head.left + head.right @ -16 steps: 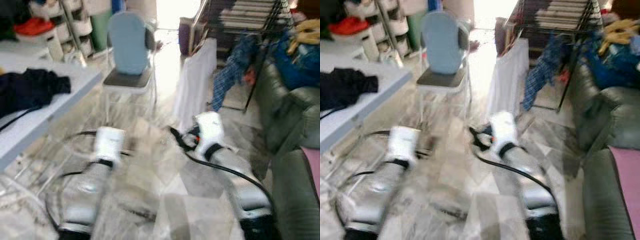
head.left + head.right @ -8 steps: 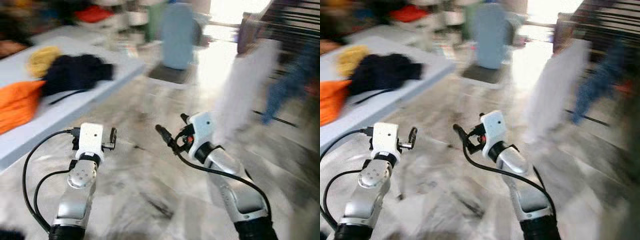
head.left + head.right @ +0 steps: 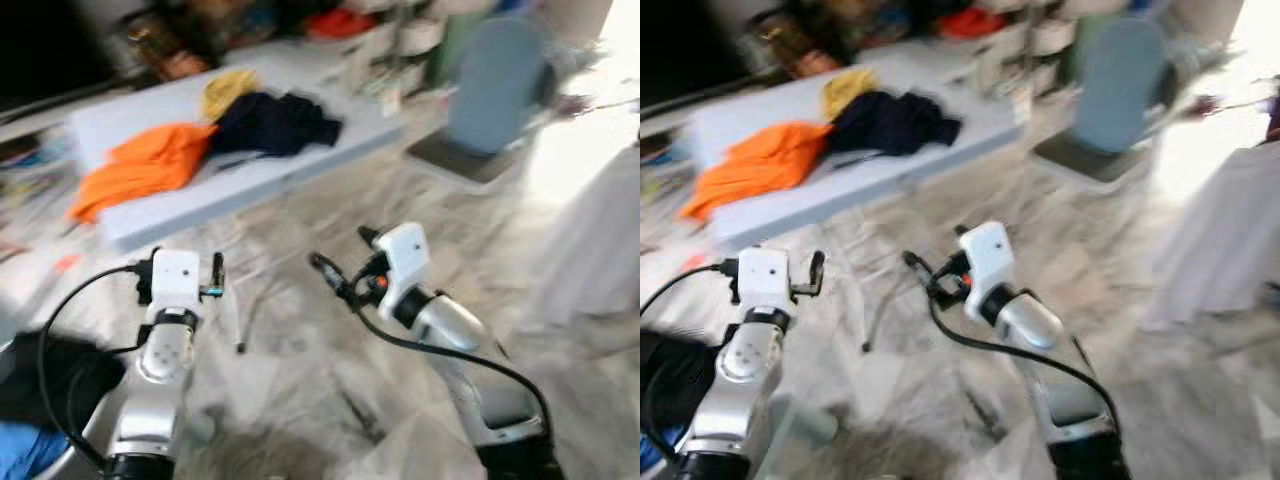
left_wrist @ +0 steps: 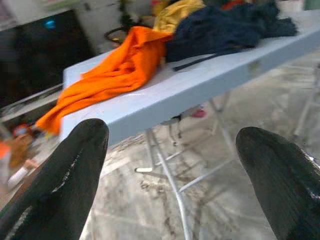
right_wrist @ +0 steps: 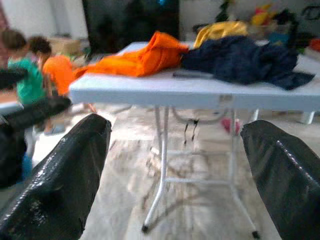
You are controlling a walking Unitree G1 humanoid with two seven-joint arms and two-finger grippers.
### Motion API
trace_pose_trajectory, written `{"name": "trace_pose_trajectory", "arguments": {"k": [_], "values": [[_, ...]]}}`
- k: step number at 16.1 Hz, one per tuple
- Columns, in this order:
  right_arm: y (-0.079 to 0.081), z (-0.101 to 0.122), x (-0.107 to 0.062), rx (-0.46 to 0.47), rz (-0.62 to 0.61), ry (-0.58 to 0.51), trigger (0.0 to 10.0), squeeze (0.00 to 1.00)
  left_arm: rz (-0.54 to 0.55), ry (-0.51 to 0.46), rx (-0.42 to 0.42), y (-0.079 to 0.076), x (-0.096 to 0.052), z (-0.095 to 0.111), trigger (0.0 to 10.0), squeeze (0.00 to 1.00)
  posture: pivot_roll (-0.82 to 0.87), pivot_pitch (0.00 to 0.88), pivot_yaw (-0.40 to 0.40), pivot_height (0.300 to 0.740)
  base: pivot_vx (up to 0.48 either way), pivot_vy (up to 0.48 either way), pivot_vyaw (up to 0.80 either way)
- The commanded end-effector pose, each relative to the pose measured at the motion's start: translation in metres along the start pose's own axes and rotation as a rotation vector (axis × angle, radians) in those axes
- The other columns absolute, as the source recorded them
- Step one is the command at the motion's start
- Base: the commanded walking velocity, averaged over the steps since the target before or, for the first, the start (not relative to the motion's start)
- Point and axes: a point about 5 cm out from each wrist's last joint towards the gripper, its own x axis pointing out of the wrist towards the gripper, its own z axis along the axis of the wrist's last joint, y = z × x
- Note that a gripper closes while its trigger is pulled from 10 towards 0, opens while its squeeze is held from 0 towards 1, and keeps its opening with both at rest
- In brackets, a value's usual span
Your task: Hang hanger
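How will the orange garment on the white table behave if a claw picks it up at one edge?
The orange garment lies in soft folds and droops over the table edge, so it is probably floppy and light. It would likely hang and drag along. It touches the dark garment, so it might tug that.

A lived-in home room used for laundry: a white folding table (image 3: 250, 170) carries loose clothes (image 3: 150, 165) in orange, yellow and navy, a blue chair (image 3: 495, 90) stands on the marble floor (image 3: 300, 380), and cluttered shelves (image 3: 380, 40) line the wall.
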Motion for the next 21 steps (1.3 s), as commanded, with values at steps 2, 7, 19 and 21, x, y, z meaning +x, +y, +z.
{"name": "trace_pose_trajectory", "arguments": {"k": [2, 7, 19, 21], "values": [[0.007, 0.009, 0.004, -0.009, 0.030, -0.046, 10.0, 0.00, 0.000, 0.005, -0.050, 0.008, 0.000, 0.000, 10.0, 0.00, -0.04, 0.000, 0.052, 0.740, 0.000, 0.000, 0.80], [0.008, 0.006, 0.005, -0.018, 0.047, -0.046, 10.0, 0.00, 0.024, -0.005, -0.087, 0.008, -0.002, -0.002, 10.0, 0.00, -0.03, 0.000, 0.049, 0.740, 0.000, 0.000, 0.80], [0.015, 0.005, 0.004, -0.037, 0.111, -0.046, 10.0, 0.00, 0.021, -0.041, -0.172, 0.032, -0.017, -0.006, 10.0, 0.00, -0.03, 0.000, 0.029, 0.740, 0.000, 0.000, 0.80], [0.015, 0.006, 0.005, -0.034, 0.118, -0.052, 10.0, 0.00, 0.016, -0.056, -0.185, 0.032, -0.015, -0.003, 10.0, 0.00, -0.03, 0.000, 0.024, 0.740, 0.298, 0.000, 0.00]]}}
